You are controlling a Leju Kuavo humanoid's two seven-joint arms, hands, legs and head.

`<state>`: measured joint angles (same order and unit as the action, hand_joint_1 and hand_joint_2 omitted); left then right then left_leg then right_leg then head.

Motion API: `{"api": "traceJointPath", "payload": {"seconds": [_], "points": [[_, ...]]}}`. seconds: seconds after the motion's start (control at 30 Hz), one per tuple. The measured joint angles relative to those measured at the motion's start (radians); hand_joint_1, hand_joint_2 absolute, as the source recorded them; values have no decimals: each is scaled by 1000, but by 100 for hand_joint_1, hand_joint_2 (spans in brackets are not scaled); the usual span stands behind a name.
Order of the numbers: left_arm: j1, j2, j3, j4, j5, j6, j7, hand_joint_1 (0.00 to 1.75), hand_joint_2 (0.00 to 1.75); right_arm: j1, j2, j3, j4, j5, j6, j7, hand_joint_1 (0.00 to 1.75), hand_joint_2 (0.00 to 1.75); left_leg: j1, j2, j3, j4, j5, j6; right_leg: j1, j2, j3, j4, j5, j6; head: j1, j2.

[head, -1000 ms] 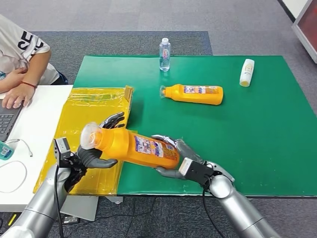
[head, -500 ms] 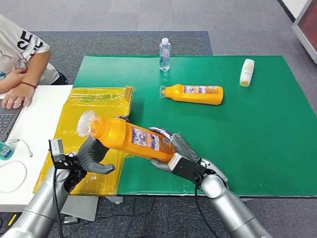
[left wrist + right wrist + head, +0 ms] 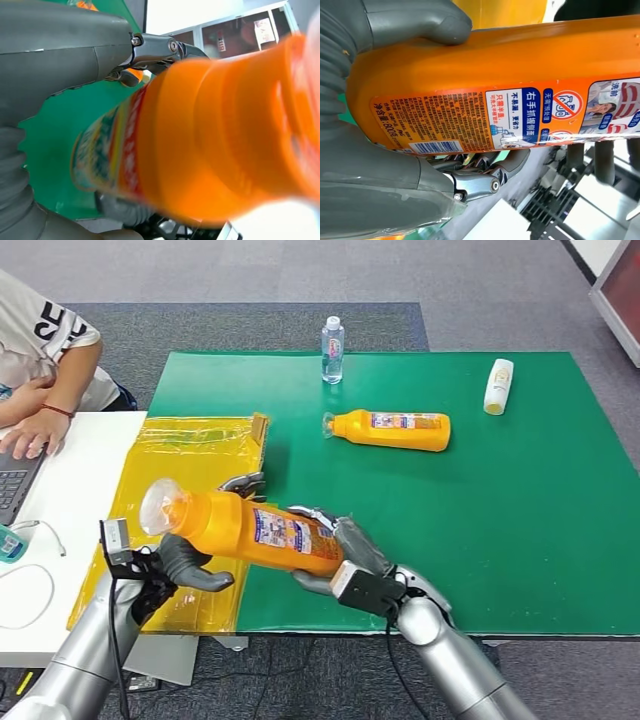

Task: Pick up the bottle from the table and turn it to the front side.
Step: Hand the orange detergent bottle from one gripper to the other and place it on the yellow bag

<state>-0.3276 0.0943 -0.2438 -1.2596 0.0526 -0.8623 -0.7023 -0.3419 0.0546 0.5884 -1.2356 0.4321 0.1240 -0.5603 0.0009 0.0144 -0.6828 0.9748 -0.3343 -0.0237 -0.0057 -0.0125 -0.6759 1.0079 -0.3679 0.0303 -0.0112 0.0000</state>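
While both silver arms reached in over the near edge of the green table mat (image 3: 490, 520), I saw the right hand (image 3: 343, 555) wrapped around the base end of the orange plastic bottle with a printed label (image 3: 249, 527), thumb on one side and fingers curled round the other. In the right wrist view that thumb (image 3: 414, 20) pressed on the bottle (image 3: 501, 95) above the label and the darker fingers (image 3: 486, 177) hooked beneath it. The left hand (image 3: 177, 562) cupped the bottle from below near its shoulder, thumb stretched along the underside and fingertips showing on the far side; from the left wrist view the bottle (image 3: 211, 135) was a close orange blur against the grey hand (image 3: 56, 55), so I could not tell how firmly that hand closed.

The bottle hung clear of the table between the two hands. Its long axis ran roughly sideways, the clear cap (image 3: 157, 508) beyond the left hand and slightly raised, the base in the right palm, label facing up.

Beyond the hands lay a second orange bottle (image 3: 392, 429) on its side, a small clear water bottle (image 3: 332, 348) standing, and a cream bottle (image 3: 498, 386). A yellow plastic bag (image 3: 189, 455) lay under the left hand.
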Motion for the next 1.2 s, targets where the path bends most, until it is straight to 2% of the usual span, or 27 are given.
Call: {"api": "traceJointPath", "payload": {"seconds": [0.23, 0.5, 0.87, 1.07, 1.1, 1.2], "points": [[-21, -3, -3, 0, -5, 1, 0, 0, 175, 14, 1, 17, 2, -7, 9, -34, 175, 175, 0, 0, 0, 0, 0, 0, 0, 0, 0, 0, 0, 0, 0, 0], [-26, -1, -14, 0, -3, 2, 0, 0, 175, 15, 1, 31, 2, 34, -27, -33, 175, 175, 0, 0, 0, 0, 0, 0, 0, 0, 0, 0, 0, 0, 0, 0], [-27, 6, -27, 0, -5, 3, 0, 0, 175, 11, 1, 70, 6, 230, -187, 61, 175, 175, 0, 0, 0, 0, 0, 0, 0, 0, 0, 0, 0, 0, 0, 0], [-27, 9, -32, 0, -5, 7, 0, 0, 175, 9, 1, 83, 19, 278, -228, 84, 175, 175, 0, 0, -1, 0, 0, 0, 0, 0, 0, 0, 0, 0, 0, 0], [-27, 10, -34, 0, -5, 8, 0, 15, 175, 8, 1, 84, 23, 289, -238, 89, 175, 175, 0, 0, -1, 0, 0, 0, 0, 0, 0, 0, 0, 0, 0, 0], [-28, 12, -37, 0, -5, 10, 0, 146, 175, 7, 2, 85, 34, 314, -266, 96, 175, 175, 0, 0, -1, 0, 0, 0, 0, 0, 0, 0, 0, 0, 0, 0]]}}
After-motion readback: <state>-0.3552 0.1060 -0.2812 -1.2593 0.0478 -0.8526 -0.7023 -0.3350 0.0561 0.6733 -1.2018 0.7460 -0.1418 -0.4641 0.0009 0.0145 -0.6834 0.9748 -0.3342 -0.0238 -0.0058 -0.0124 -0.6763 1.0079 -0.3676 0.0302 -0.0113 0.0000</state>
